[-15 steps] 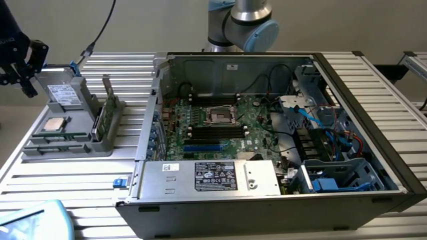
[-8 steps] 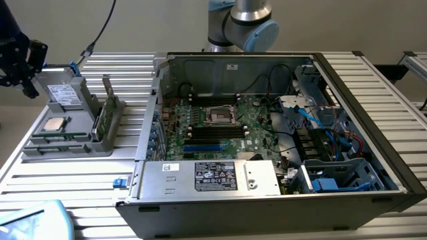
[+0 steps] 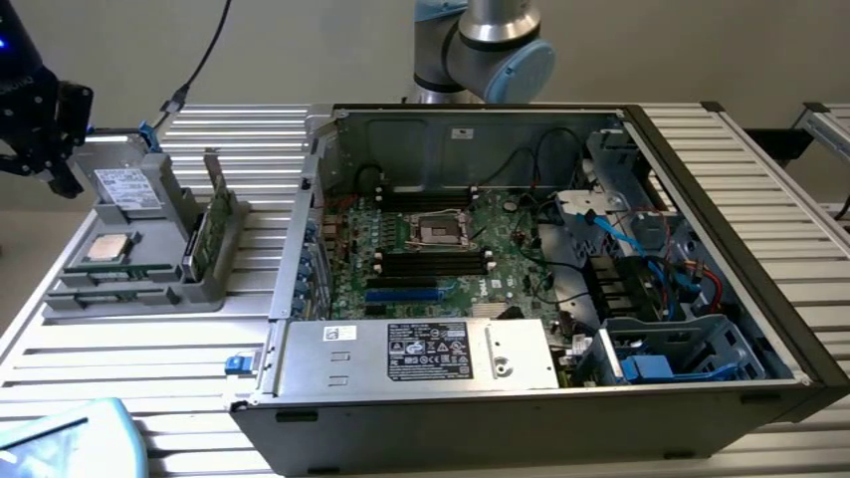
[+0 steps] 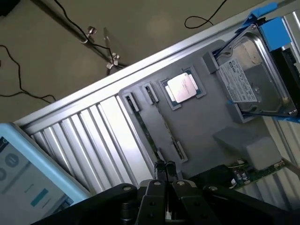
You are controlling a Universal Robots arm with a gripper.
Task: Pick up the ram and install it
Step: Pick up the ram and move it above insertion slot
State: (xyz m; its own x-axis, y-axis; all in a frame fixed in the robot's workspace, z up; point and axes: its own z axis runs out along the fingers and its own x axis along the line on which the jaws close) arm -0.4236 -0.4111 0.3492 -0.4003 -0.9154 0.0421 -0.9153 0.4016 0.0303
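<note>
The ram [image 3: 199, 242] is a green stick standing on edge in the front part of a grey parts tray [image 3: 133, 294], at the exterior view's left. In the wrist view the ram shows beyond the fingertips. My gripper [image 3: 62, 185] hangs over the table's far left corner, left of the tray and apart from the ram. Its fingers [image 4: 159, 171] are pressed together, shut on nothing. The open computer case [image 3: 691, 119] lies to the tray's right, with the black memory slots [image 3: 425, 261] on its motherboard.
The tray also holds a silver processor chip [image 3: 106, 247] [image 4: 183, 86] and a hard drive [image 3: 126, 186] [image 4: 255, 79]. A tablet in a light blue cover [image 3: 60, 438] [image 4: 33, 164] lies at the table's front left. The power supply [image 3: 425, 351] fills the case's front. Cables trail on the floor.
</note>
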